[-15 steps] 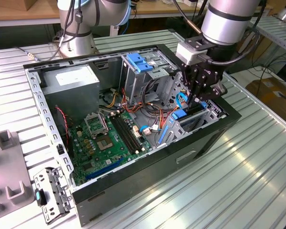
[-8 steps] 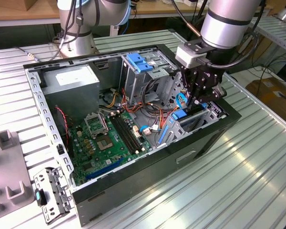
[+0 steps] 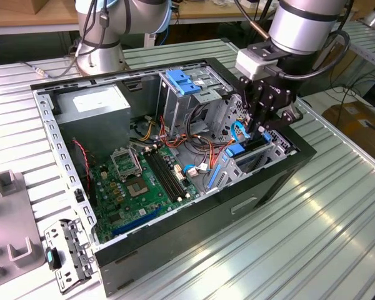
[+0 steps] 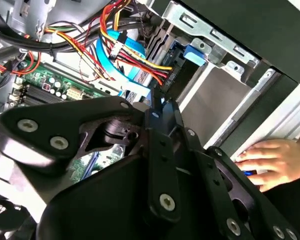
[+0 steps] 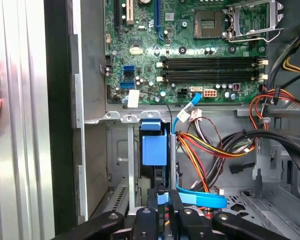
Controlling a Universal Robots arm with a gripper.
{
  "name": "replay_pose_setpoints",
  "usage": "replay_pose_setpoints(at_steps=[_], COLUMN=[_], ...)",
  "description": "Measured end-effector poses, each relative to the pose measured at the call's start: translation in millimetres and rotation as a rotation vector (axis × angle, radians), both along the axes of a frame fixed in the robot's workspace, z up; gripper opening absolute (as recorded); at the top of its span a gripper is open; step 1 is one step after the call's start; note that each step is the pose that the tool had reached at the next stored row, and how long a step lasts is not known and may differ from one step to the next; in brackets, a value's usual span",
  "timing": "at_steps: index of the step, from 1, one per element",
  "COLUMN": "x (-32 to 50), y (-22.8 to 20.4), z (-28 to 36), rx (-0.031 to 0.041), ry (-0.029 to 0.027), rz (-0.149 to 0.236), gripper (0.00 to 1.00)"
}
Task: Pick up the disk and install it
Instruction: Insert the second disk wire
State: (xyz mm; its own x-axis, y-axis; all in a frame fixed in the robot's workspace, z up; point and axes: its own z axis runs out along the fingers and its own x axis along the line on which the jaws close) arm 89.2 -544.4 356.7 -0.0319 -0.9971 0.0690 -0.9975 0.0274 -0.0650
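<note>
The disk [image 5: 154, 149] stands on edge in the drive bay [image 3: 272, 153] at the corner of the open computer case [image 3: 175, 250], on the exterior view's right. Its blue rail and end tab face the motherboard, and its dark body runs back toward my fingers. My gripper [image 5: 162, 198] reaches down into this bay, with its narrow fingers slightly apart on the disk's near edge. The exterior view shows the gripper [image 3: 255, 131] low over the bay, the disk's blue rail [image 3: 247, 149] just under it. In the second wrist view the fingertips [image 4: 157, 107] point into the bay.
A flat blue cable [image 5: 200, 199] and bundled coloured wires [image 5: 210, 145] lie right beside the bay. A pale-blue plate [image 3: 184, 81] tops the upper drive cage. A person's hand [image 4: 270, 160] rests on the table just outside the case wall. Grey fixtures [image 3: 12, 250] sit at the exterior view's left.
</note>
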Motion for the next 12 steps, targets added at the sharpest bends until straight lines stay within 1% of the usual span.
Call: replay_pose_setpoints(at_steps=[1, 3, 12], x=[0.1, 0.0, 0.0], y=[0.0, 0.0, 0.0], z=[0.0, 0.0, 0.0], rx=[0.0001, 0.0001, 0.0003], ry=[0.0000, 0.0000, 0.0000], rz=[0.000, 0.000, 0.000], gripper=[0.22, 0.11, 0.11])
